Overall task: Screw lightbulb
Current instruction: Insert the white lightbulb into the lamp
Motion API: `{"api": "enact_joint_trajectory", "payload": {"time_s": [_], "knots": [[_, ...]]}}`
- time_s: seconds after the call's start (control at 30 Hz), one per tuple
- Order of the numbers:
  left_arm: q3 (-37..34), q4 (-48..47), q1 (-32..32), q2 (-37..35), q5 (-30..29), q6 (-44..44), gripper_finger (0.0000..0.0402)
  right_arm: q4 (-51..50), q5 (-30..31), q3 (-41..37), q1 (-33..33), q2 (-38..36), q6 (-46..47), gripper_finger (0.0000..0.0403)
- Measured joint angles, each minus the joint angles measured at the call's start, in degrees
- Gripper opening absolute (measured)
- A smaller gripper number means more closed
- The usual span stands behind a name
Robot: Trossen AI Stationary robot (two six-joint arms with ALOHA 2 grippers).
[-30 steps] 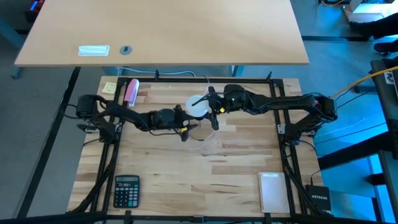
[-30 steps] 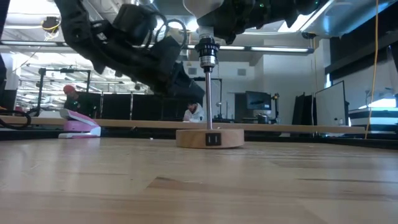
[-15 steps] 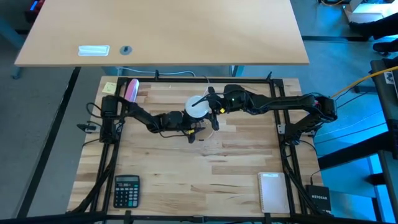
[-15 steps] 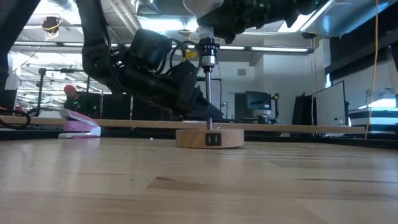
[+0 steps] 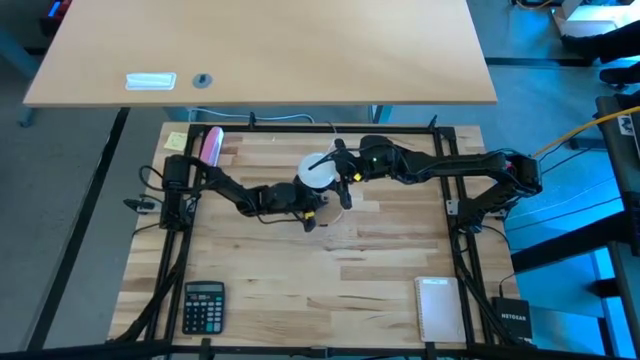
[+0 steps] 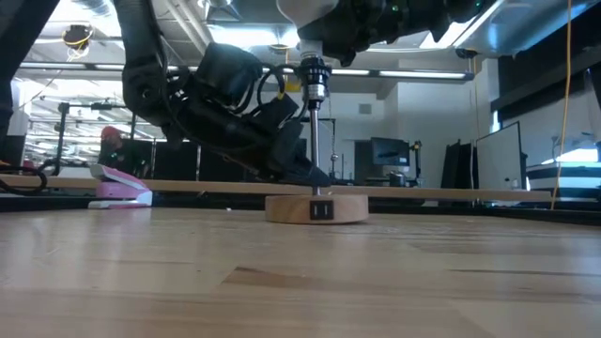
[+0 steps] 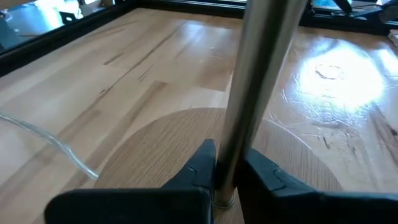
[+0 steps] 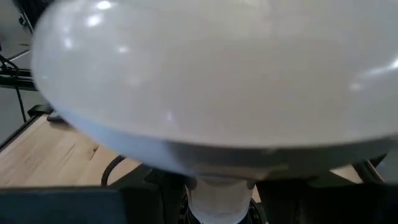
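Pink item: I see it lying at the far left corner of my table, well apart from the work
Calculator: near left corner, flat on the wood
Left gripper: I have it low at the lamp stand, fingers clamped on the metal rod just above the wooden base; in the low view it reaches in from the left to the foot of the rod
Wooden base: round disc sitting on the table at its middle, the rod rising upright from it
Lightbulb: white globe up at the top of the rod, its silvery screw base pointing down, directly above the wooden base
Right gripper: I hold it high at the lightbulb, fingers closed around the narrow neck below the globe, which fills the right wrist view
Notepad: near right corner, lying flat
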Motion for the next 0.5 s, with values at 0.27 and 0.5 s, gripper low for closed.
{"api": "enact_joint_trajectory", "payload": {"time_s": [0.27, 0.5], "knots": [[-0.24, -11.75, -3.32, -9.98, 3.65, -0.41, 0.0027, 0.17, -6.16, 1.44, 0.11, -1.91, 1.12, 0.0161], [-0.22, -18.74, -6.1, -17.17, 6.43, 0.36, 0.0027, 0.61, -17.24, 3.52, 0.07, -1.92, 3.19, 0.0161]]}}
